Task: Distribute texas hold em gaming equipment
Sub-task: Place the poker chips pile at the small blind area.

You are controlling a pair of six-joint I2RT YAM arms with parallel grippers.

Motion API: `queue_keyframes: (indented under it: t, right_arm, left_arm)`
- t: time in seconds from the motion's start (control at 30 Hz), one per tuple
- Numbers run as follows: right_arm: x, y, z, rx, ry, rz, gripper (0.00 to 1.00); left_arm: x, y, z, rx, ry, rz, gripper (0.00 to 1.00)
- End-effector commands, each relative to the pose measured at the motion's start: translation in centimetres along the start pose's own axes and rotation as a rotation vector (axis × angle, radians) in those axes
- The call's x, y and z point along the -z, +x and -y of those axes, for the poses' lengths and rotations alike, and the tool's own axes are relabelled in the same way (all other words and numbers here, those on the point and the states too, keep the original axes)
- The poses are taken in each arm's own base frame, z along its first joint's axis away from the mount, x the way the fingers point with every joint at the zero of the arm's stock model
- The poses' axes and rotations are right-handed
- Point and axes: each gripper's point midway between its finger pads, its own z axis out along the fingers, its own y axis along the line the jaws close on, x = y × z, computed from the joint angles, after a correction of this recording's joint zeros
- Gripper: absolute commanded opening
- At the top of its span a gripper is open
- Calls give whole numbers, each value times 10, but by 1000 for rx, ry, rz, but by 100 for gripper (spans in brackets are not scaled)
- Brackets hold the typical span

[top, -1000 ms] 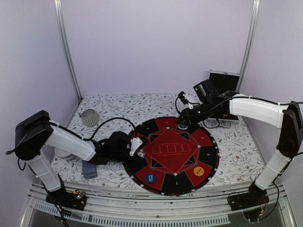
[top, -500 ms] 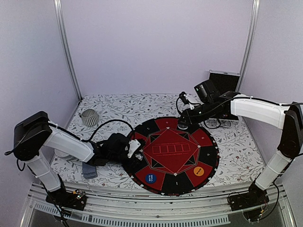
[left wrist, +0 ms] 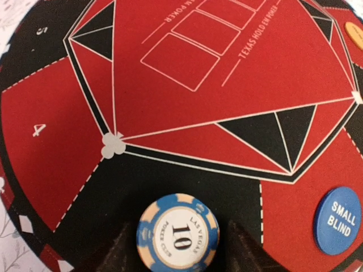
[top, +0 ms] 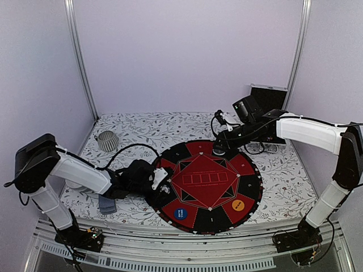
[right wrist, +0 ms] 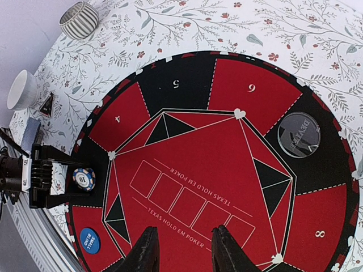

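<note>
Left jaws apart around blue-cream "10" chip (left wrist: 177,237)

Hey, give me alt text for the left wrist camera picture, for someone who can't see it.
A blue-and-peach poker chip marked 10 lies flat on a black segment of the red-and-black Texas Hold'em mat, between the dark fingers of the left gripper. A blue Small Blind disc sits to its right; an orange disc shows at the top right edge.
</note>
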Motion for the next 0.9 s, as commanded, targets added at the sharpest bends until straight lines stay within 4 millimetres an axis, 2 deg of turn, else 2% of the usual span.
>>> queue_keyframes:
  t: [0.0, 0.1, 0.23, 0.43, 0.57, 0.63, 0.67, 0.73, 0.77, 0.8, 0.87]
  right_arm:
    - [9, -7, -6, 16, -10, 30, 34]
    - [9, -8, -6, 17, -10, 31, 34]
    - [9, -8, -6, 17, -11, 32, 34]
    - [11, -9, -9, 21, -25, 35, 35]
    - [29, -23, -10, 54, -26, 95, 37]
    - [48, -43, 7, 55, 51, 166, 39]
    - [61, -53, 19, 52, 108, 207, 42]
    - [86, -72, 46, 53, 255, 292, 57]
    - [99, -80, 61, 59, 352, 339, 70]
    - [113, -88, 76, 79, 457, 388, 96]
    - [134, -99, 99, 118, 624, 464, 99]
  left_arm:
    - [7, 10, -2, 7, 3, -45, 62]
    - [12, 4, -3, 6, 4, -29, 70]
    - [20, -19, -1, 7, 16, 21, 76]
    - [16, -43, -16, 57, -13, 30, 76]
    - [21, -64, -23, 97, 5, 63, 76]
    - [33, -82, -26, 92, 3, 115, 78]
    - [40, -90, -28, 90, -6, 138, 80]
    - [54, -105, -38, 100, -36, 173, 88]
    - [62, -112, -45, 116, -58, 188, 91]
    - [69, -117, -54, 136, -82, 198, 93]
    - [81, -123, -80, 190, -135, 206, 95]
